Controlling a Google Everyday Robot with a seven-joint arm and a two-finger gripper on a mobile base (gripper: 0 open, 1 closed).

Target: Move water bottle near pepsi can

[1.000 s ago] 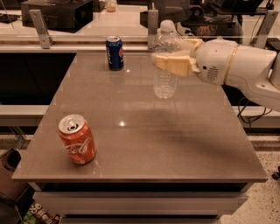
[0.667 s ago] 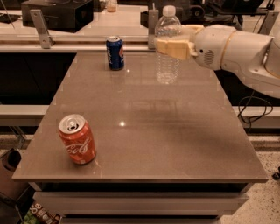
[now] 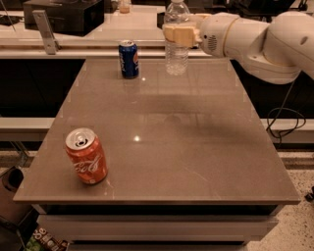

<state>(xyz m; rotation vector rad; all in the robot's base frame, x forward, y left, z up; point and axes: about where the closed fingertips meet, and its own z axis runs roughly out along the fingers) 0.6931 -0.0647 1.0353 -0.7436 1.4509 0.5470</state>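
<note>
The clear water bottle [image 3: 176,49] with a white cap hangs upright above the far edge of the grey table [image 3: 196,147]. My gripper [image 3: 179,34] comes in from the right and is shut on the bottle's upper body. The bottle's base is lifted off the tabletop. The dark blue pepsi can [image 3: 129,59] stands upright at the far left of the table, about a hand's width left of the bottle.
An orange-red Coca-Cola can [image 3: 87,156] stands near the front left corner. A counter with a black box [image 3: 64,14] runs behind the table. My white arm [image 3: 260,39] spans the far right side. A cable [image 3: 284,117] hangs at the right.
My gripper has lifted the bottle and carried it left and toward the far edge, closer to the pepsi can. The cans have not moved.
</note>
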